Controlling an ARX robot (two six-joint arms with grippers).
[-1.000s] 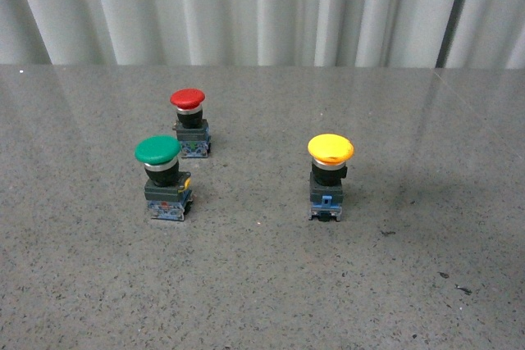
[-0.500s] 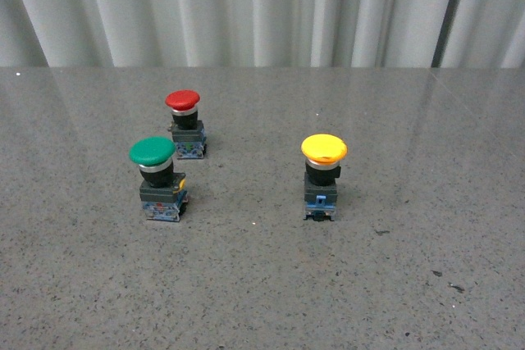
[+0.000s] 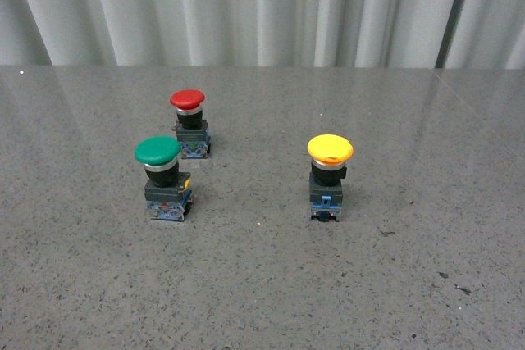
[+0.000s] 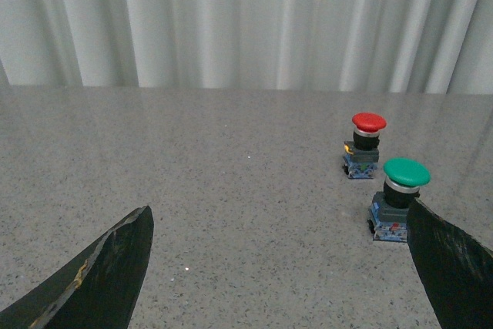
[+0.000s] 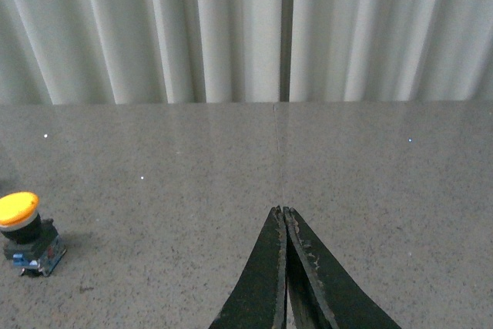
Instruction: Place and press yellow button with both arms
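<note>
Front view: yellow button (image 3: pixel 330 173) stands upright on the grey surface (image 3: pixel 262 284), well apart from the green button (image 3: pixel 160 176) and red button (image 3: pixel 189 120); neither arm shows. Left end effector (image 4: pixel 277 267) spread wide, empty. Right end effector (image 5: pixel 285 217) pressed together, empty. Recommend gripping the black body, not the cap, keeping it upright.

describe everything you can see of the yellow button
The yellow button has a wide glossy mushroom cap, a silver collar, a black body and a blue-grey base. It stands upright on the speckled grey table, alone to the right of the other two buttons. Nothing touches it; neither gripper is near it.
</note>
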